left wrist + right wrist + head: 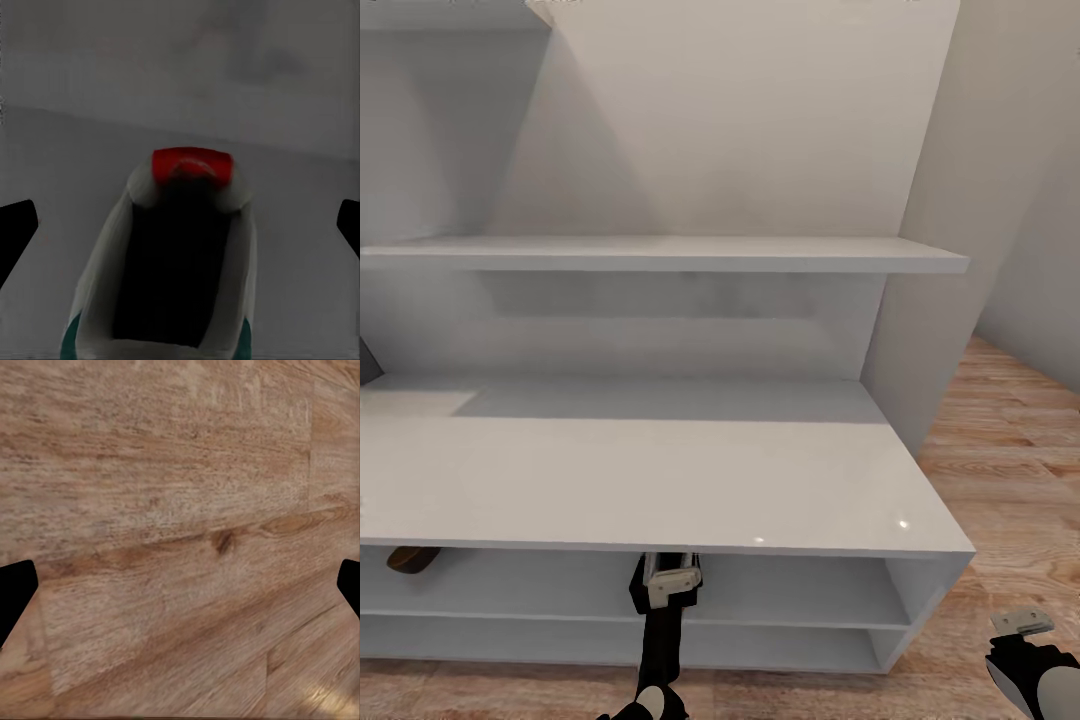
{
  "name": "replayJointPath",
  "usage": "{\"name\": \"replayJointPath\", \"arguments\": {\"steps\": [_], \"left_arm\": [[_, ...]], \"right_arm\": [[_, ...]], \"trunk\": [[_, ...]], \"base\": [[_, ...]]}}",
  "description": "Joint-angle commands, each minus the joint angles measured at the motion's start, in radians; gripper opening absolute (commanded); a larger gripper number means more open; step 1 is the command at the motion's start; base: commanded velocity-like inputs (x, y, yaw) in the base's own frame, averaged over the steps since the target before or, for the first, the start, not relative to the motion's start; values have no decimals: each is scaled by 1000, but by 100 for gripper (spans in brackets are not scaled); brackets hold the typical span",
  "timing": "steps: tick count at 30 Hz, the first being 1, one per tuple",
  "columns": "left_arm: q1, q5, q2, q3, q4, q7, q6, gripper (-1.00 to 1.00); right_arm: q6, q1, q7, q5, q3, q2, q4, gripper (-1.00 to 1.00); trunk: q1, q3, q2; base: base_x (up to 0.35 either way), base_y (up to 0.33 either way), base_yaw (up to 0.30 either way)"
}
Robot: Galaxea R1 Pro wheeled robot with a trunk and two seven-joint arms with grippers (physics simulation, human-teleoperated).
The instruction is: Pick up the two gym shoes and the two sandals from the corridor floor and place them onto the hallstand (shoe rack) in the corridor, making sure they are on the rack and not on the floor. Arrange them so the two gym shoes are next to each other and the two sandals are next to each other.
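Item: corridor shoe tidy, placement in hand.

Right pincer: at the near right over the floor, fingers spread wide, carrying nothing. The right wrist view has bare planks between its two dark fingertips.

Left pincer: reaches under the front edge of the shoe rack, into the upper of its two low shelves, near the middle of the width. The left wrist view sets its fingertips far apart at the frame edges with a gym shoe between them; they appear clear of its sides, so I judge it released. Contact cannot be ruled out in the dim light.

Gym shoe: white, teal trim near the camera, a red tab on its far rim. It seems to rest on the grey shelf floor. Long axis runs away from the pincer toward the back of the shelf. Which end is toe I cannot tell.

Sandal: a brown shape at the far left of the same shelf, well apart from the left pincer; probably one sandal, mostly hidden by the rack top.

Progress, as a judgement: one gym shoe and likely one sandal shelved. The other two are unaccounted for.
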Motion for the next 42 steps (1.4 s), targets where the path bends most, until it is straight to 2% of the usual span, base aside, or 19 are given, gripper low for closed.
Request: {"name": "replayJointPath", "arguments": {"steps": [1, 26, 42], "left_arm": [[0, 0, 0, 0, 0, 0, 0, 100], [0, 0, 0, -1, 0, 0, 0, 100], [0, 0, 0, -1, 0, 0, 0, 100]], "right_arm": [[0, 0, 0, 0, 0, 0, 0, 100], [0, 0, 0, 1, 0, 0, 0, 100], [-3, 0, 2, 3, 1, 5, 1, 100]], "trunk": [[0, 0, 0], [0, 0, 0], [0, 0, 0]], "base": [[-169, 0, 0], [-295, 0, 0], [-68, 0, 0]]}}
